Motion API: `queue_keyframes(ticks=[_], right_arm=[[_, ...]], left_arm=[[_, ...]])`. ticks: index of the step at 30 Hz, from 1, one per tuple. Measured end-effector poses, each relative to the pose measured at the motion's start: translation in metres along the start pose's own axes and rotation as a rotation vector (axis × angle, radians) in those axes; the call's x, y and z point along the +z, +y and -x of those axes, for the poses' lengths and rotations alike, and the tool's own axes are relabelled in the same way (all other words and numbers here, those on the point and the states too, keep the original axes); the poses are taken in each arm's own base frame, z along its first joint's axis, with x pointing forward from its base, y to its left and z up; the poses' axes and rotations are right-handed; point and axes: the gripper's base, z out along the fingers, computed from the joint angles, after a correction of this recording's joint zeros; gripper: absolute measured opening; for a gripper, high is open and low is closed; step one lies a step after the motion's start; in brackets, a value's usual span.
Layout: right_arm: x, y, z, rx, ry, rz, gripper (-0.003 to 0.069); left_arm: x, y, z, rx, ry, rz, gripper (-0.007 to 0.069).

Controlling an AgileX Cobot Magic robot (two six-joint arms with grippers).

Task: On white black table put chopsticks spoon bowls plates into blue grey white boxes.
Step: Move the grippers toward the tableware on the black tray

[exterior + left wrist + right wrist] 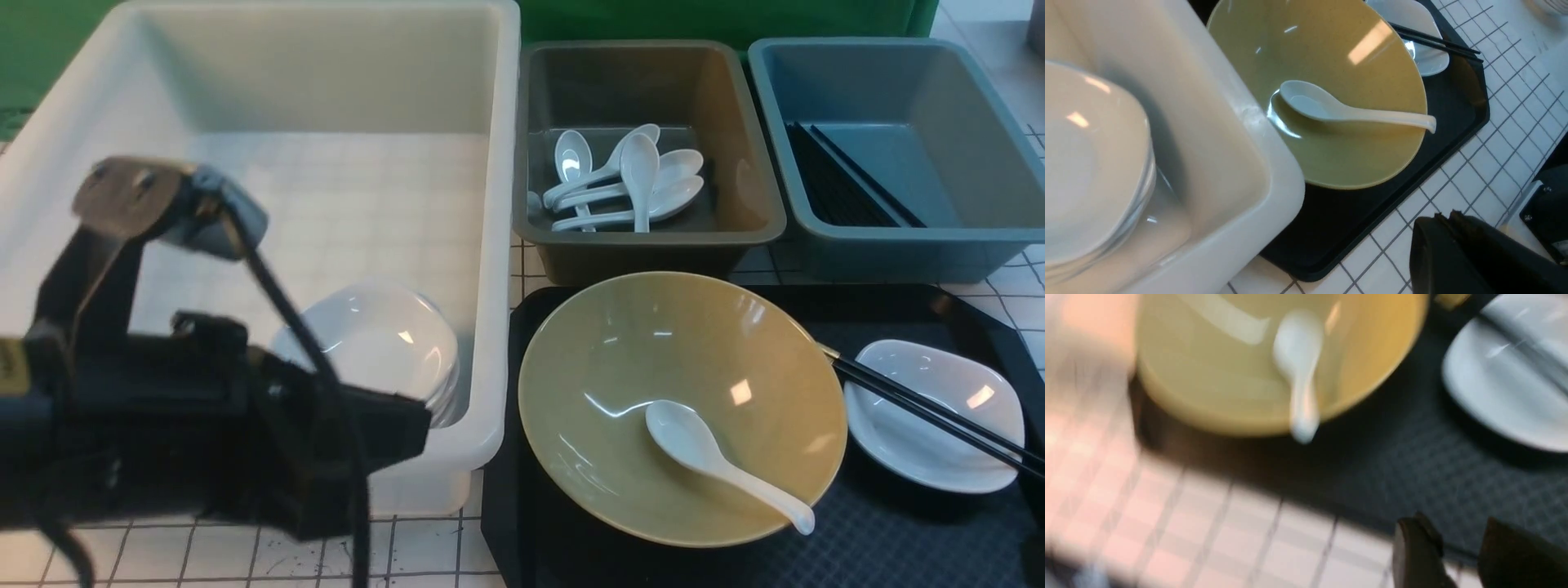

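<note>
On the white counter [424, 545] with its thin black grid lay a large black textured tray [571, 563] with cut corners, its right part beside the grey-blue plastic tub's near side. The large translucent white plastic tub [495, 245] stood close along the tray's left edge; gridded counter showed bare in front of that tub, and tray surface lay open nearer the robot than the dish.

Counted: three tubs, one shallow mustard-yellow glossy bowl [604, 359], one small glossy white rounded-square dish [898, 457] on the tray, one white ceramic spoon [686, 437] in the bowl, and one pair of glossy black chopsticks [931, 410] with pale gold ends, lying across the dish, those ends at the bowl's rim. The spoon's handle reached over the rim.

White tub: a stack of white dishes [384, 343], number unclear, in its near right corner. Olive-grey plastic tub [653, 238]: several white spoons [641, 175], heaped. Grey-blue plastic tub [914, 235]: black chopsticks in a bundle [833, 184], uncounted, at its left side.

Left fingers [1443, 228]: closed, empty, above the counter. Right fingers [1419, 547]: parted, empty, near the tray's near edge.
</note>
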Motion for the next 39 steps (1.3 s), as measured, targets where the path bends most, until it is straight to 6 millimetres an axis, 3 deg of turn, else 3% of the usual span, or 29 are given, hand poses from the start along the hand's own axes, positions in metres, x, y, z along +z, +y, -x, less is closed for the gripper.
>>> queue_keyframes(ticks=[6, 8, 11, 15, 19, 24, 32, 39], right_arm=[[0.022, 0.005, 0.042, -0.208, 0.171, -0.031, 0.0236], [0.033, 0.000, 0.055, -0.238, 0.218, -0.063, 0.0236], [0.055, -0.026, 0.071, -0.253, 0.352, -0.122, 0.0236], [0.075, -0.055, 0.081, -0.303, 0.418, -0.137, 0.0236], [0.097, -0.071, 0.090, -0.394, 0.391, -0.140, 0.0246], [0.126, -0.080, 0.094, -0.459, 0.407, -0.132, 0.0316], [0.164, -0.094, 0.100, -0.482, 0.455, -0.137, 0.0512], [0.182, -0.113, 0.105, -0.439, 0.476, -0.147, 0.0538]], left_arm=[[-0.003, -0.003, 0.006, -0.006, -0.037, -0.014, -0.0001], [-0.004, -0.004, 0.005, -0.004, -0.031, -0.018, -0.0001], [-0.011, -0.008, 0.001, 0.006, -0.012, -0.034, -0.0001], [-0.024, -0.013, -0.003, 0.025, -0.039, -0.045, -0.0001], [-0.035, -0.018, -0.005, 0.040, -0.074, -0.053, -0.0001], [-0.044, -0.022, -0.008, 0.051, -0.098, -0.061, -0.0001], [-0.048, -0.023, -0.009, 0.054, -0.105, -0.067, -0.0001], [-0.048, -0.023, -0.009, 0.057, -0.105, -0.067, -0.0001]])
